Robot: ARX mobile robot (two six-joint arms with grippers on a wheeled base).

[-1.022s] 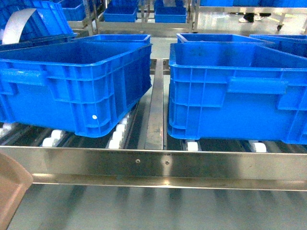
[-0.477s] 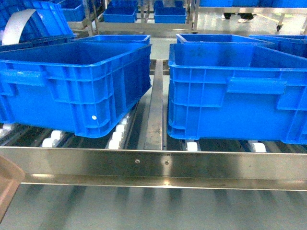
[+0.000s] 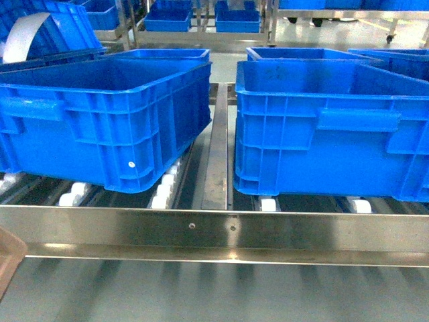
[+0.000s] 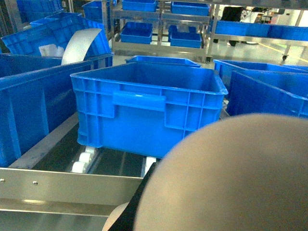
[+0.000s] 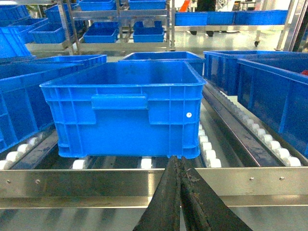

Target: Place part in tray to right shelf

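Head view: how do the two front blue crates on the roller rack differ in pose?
The left crate sits skewed, its near corner turned toward the rack's centre rail, while the right crate sits square to the front rail. A small white dot marks the left crate's wall; the right crate shows none. Both are open-topped, ribbed, blue, resting on white rollers.

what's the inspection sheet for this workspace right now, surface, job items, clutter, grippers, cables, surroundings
surface: stainless roller shelf with white rollers under the crates.
job's things: tray only as a beige corner at the lower left of the head view, and a blurred beige mass fills the lower right of the left wrist view; part not seen.
clutter: left crate sits askew on the rollers; right crate sits square.
grippers: right gripper shut, empty; left gripper closed on the beige mass.
cables: nothing seen.
surroundings: more blue crates on far racks; white curved sheet in a crate at far left.
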